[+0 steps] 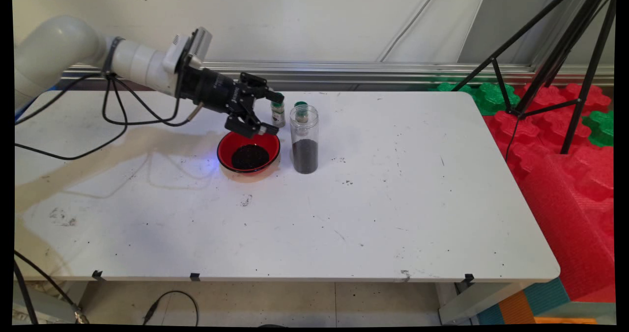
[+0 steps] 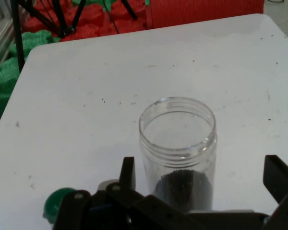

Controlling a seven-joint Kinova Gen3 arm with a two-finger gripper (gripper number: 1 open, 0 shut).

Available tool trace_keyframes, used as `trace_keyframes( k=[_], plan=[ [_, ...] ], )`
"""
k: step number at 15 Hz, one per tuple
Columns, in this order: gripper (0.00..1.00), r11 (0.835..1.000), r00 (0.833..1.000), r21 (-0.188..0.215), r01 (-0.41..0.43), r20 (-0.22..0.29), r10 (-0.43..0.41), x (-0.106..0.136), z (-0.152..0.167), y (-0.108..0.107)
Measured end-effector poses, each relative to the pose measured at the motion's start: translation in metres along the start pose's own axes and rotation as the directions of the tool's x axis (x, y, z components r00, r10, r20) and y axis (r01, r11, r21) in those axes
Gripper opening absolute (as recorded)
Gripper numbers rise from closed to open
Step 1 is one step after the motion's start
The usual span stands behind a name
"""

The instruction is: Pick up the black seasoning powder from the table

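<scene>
Counter (image 1: 393, 214), white and speckled, carries a red bowl (image 1: 248, 152) of dark grains under my hand (image 1: 265, 113), whose fingers are spread and hold nothing. Just right of the bowl stands a clear open jar (image 2: 177, 143), dark grains at its bottom. Beside it is a small green-capped bottle (image 1: 278, 111).

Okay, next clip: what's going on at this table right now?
The white arm reaches in from the left with its pincer open and empty, hovering over the far rim of a red bowl of dark grains. Just right of the bowl stands an open clear jar, partly filled with the same dark stuff, straight ahead in the hand view. Two small green-capped bottles stand behind.
</scene>
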Motion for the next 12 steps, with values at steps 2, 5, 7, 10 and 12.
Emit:
trace_keyframes(
  k=[2, 5, 7, 10, 12],
  plan=[
    [1.00, 1.000, 1.000, -0.001, -0.002, -0.008, 0.002, -0.004, 0.008, -0.001],
    [1.00, 1.000, 1.000, -0.003, -0.006, -0.019, 0.006, -0.010, 0.022, -0.002],
    [1.00, 1.000, 1.000, -0.003, -0.005, -0.024, 0.005, -0.015, 0.032, -0.002],
    [1.00, 1.000, 1.000, -0.003, -0.003, -0.028, 0.003, -0.020, 0.043, -0.003],
    [1.00, 1.000, 1.000, -0.002, -0.001, -0.029, 0.001, -0.024, 0.050, -0.003]
  ],
)
